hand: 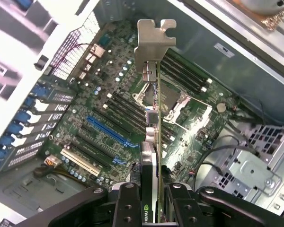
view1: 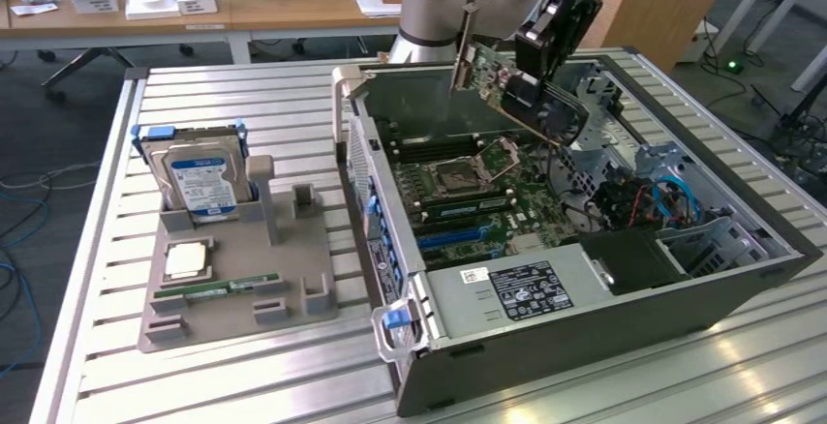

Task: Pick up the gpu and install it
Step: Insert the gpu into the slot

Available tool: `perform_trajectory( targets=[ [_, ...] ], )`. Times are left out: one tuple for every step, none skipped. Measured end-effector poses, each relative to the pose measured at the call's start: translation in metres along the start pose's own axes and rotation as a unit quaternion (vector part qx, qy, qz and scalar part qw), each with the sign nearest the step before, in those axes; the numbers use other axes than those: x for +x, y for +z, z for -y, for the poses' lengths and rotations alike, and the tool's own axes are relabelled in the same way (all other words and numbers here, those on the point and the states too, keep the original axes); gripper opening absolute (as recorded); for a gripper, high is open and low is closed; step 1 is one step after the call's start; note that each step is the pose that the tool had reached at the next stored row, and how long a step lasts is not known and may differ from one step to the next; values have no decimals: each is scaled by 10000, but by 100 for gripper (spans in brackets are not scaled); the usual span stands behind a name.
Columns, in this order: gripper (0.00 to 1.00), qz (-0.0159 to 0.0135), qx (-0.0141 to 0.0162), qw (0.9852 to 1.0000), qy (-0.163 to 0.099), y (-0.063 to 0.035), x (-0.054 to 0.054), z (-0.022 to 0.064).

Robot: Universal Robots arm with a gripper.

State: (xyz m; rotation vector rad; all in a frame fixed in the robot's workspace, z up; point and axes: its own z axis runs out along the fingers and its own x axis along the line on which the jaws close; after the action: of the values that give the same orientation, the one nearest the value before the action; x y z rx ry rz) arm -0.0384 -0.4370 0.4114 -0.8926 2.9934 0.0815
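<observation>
The gpu [view1: 530, 90] hangs tilted above the open computer case [view1: 568, 318], its silvery bracket [view1: 462, 56] pointing toward the exterior view's left. My gripper [view1: 540, 51] is shut on the card's middle. In the wrist view the gpu [hand: 154, 142] runs edge-on away from my gripper [hand: 151, 203], with the metal bracket [hand: 154, 40] at its far end and a finger [hand: 128, 203] pressed on each side. Below it lies the motherboard [hand: 109, 94] with a long blue slot [hand: 109, 132] and a CPU socket [hand: 173, 101]. The card is clear of the board, not touching any slot.
A grey parts holder [view1: 232, 279] on the slatted table [view1: 259, 376] carries a blue-labelled hard drive [view1: 200, 182], a CPU chip [view1: 188, 259] and a green RAM stick [view1: 217, 290]. The case walls and drive cage [view1: 646, 192] surround the board. Desks with clutter stand behind.
</observation>
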Motion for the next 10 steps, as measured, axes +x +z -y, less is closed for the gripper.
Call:
perform_trajectory(
  targets=[
    [27, -3, -2, 10000, -70, 0, 0, 0],
    [27, -6, -4, 9999, -134, 1, 0, 0],
    [27, -9, -6, 9998, -196, 1, 0, 0],
    [27, -12, -8, 9997, -257, 2, 0, 0],
    [27, -15, -10, 9995, -320, 2, 0, 0],
    [27, -17, -12, 9993, -386, 3, 0, 0],
    [27, -20, -14, 9990, -441, 3, 0, 0],
    [27, -22, -15, 9988, -491, 4, 0, 0],
    [27, -24, -16, 9986, -531, 4, 0, 0],
    [27, -25, -17, 9985, -554, 4, 0, 0]
  ],
)
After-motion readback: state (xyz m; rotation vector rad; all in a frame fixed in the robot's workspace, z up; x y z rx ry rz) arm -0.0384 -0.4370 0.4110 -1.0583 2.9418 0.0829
